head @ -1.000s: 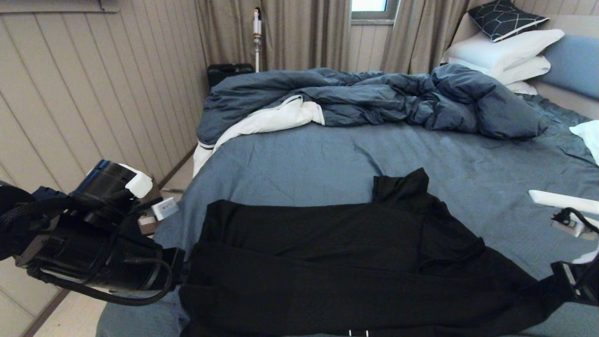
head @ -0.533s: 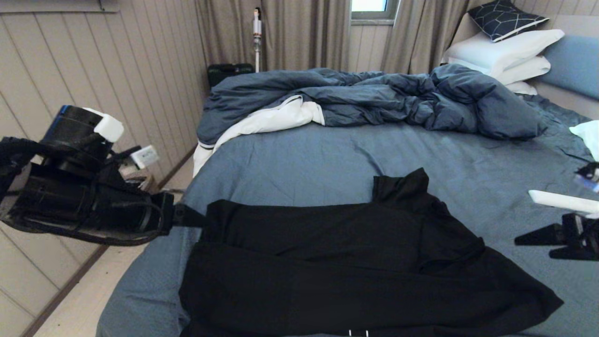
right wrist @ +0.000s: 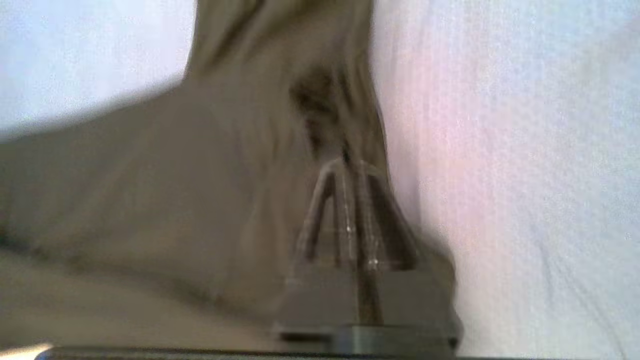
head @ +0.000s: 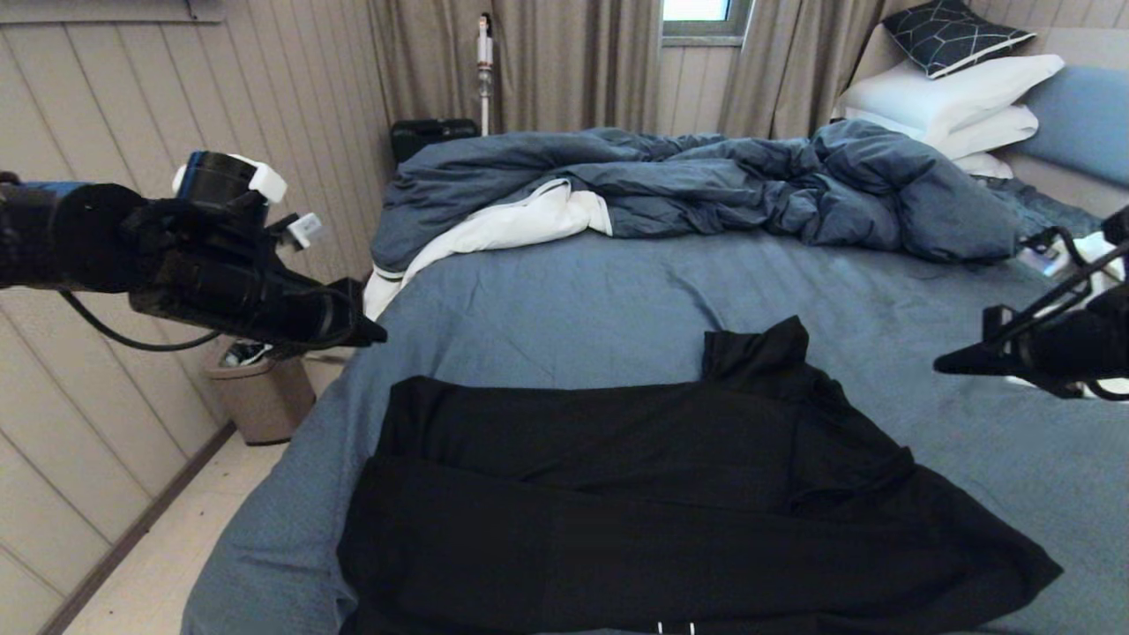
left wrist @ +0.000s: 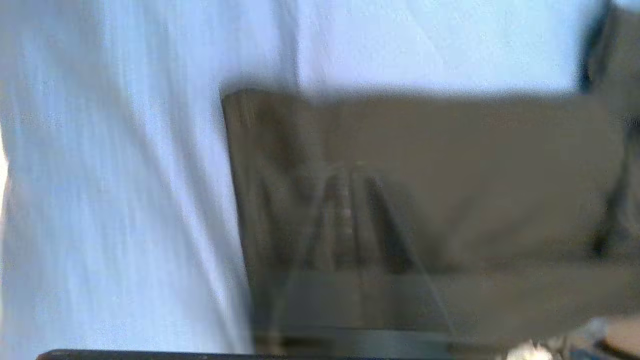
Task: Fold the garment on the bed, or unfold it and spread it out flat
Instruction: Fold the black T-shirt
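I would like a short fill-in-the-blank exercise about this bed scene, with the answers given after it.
1. The garment lying on the bed is ____ in colour.
2. The rumpled duvet has a ____ lining.
3. Both end effectors hang above the bed and hold ____.
4. The patterned cushion rests on top of the white ____.

Answers: black; white; nothing; pillows

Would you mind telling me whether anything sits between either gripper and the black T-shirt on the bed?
Nothing visible does. The left gripper hangs above the bed's left edge and the right gripper above its right side, with only bare sheet between them and the black T-shirt. The rumpled duvet lies farther back, apart from it.
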Tool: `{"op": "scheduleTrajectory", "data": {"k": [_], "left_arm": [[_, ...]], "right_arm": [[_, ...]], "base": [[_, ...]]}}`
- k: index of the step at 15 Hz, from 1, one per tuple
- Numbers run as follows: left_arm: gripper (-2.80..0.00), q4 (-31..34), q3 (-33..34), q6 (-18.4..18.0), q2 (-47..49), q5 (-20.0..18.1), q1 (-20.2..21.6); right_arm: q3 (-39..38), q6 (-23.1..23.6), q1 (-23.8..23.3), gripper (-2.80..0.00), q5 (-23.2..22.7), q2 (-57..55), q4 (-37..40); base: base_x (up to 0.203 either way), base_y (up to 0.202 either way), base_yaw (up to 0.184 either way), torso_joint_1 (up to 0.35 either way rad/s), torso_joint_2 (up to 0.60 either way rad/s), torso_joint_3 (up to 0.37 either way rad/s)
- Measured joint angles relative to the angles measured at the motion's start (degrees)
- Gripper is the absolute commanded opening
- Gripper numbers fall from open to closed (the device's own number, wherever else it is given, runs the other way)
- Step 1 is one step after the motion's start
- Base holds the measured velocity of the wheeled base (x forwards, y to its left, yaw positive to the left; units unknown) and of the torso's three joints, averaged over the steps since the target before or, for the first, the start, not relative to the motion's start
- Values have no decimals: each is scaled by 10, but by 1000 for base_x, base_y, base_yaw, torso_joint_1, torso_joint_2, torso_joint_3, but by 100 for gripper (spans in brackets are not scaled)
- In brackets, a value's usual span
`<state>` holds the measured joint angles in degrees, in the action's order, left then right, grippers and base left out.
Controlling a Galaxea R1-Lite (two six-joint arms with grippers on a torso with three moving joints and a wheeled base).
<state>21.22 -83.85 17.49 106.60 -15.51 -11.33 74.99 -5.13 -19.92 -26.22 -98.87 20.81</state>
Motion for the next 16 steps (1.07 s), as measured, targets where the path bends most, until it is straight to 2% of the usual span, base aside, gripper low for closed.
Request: {"op": "scheduleTrajectory", "data": {"k": [2, 4, 7, 8, 9, 16], "left_arm": [[-280, -36, -21, -1, 48, 0, 6], [-280, -46, -35, -1, 83, -1, 19], [-280, -53, -50, -2, 130, 0, 26], [0, -54, -50, -4, 142, 1, 26], [0, -55, -50, -8, 152, 2, 27], [0, -65, -56, -9, 200, -7, 26]], "right_arm": [[8, -32, 27, -280, 26, -45, -77], [25, -46, 54, -280, 74, -86, -124], [59, -51, 83, -280, 124, -136, -138], [70, -51, 87, -280, 134, -151, -140], [81, -51, 90, 0, 146, -164, -144], [188, -70, 102, 0, 165, -249, -156]], "base": [[0, 0, 0, 0, 0, 0], [0, 0, 0, 0, 0, 0], [0, 0, 0, 0, 0, 0], [0, 0, 0, 0, 0, 0], [0, 0, 0, 0, 0, 0], [0, 0, 0, 0, 0, 0]]}}
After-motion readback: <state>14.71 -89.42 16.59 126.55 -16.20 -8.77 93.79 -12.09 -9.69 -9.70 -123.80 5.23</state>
